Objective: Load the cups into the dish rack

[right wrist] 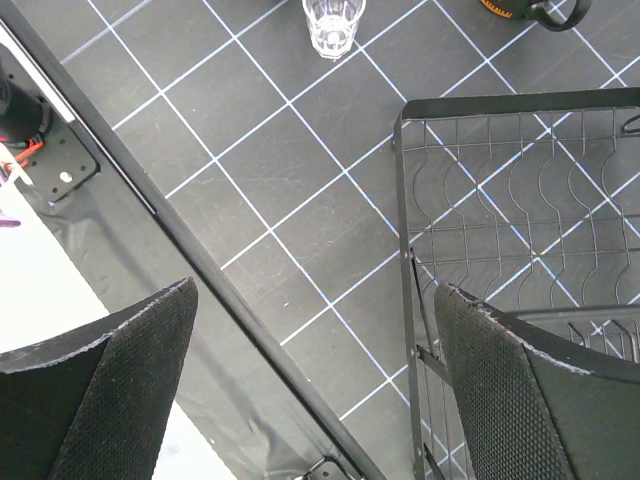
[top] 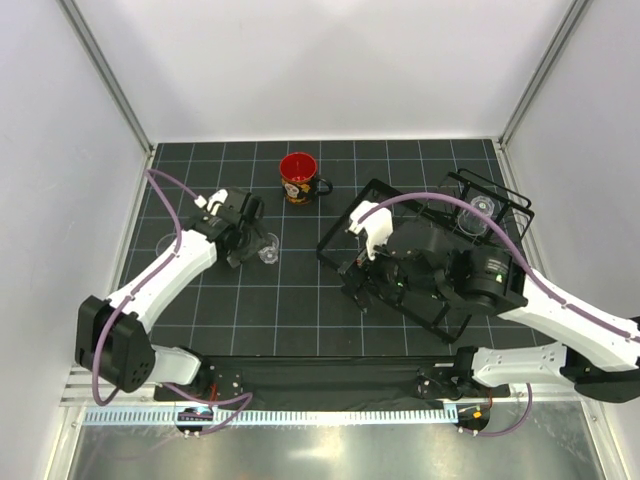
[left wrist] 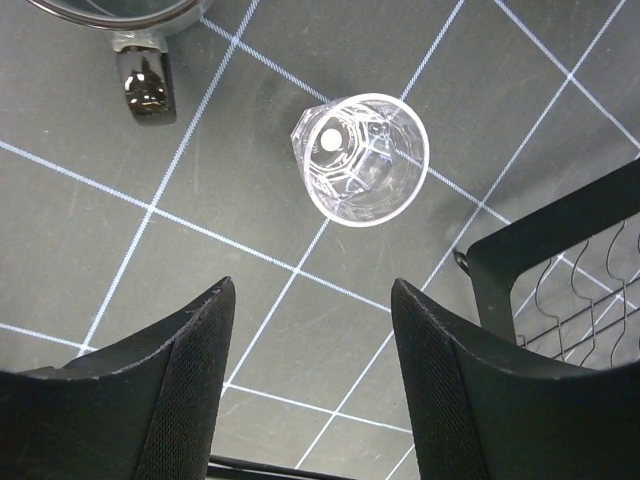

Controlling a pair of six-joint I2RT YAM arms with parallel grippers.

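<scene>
Presently the left tool (left wrist: 312, 300) is released and empty. The tumbler (left wrist: 362, 160) stands upright just ahead, left of centre on the worktop (left wrist: 100, 250), beside the rack (left wrist: 560, 230). It should advance to straddle the tumbler before closing. The right tool (right wrist: 315, 295) is released too.

hand (right wrist: 315, 300) spread over dish rack (right wrist: 520, 97) corner, tumbler (right wrist: 332, 25) beyond.

You'll find the mug (top: 298, 178), red inside and black outside, upright at 12 o'clock on the surface (top: 300, 300), with its handle toward 3. One clear tumbler (top: 268, 250) stands upright near centre, and a clear glass mug at 9 o'clock. The black wire rack (top: 345, 217) lies skewed at 3 o'clock, holding clear tumblers (top: 483, 208) in its far corner.
</scene>
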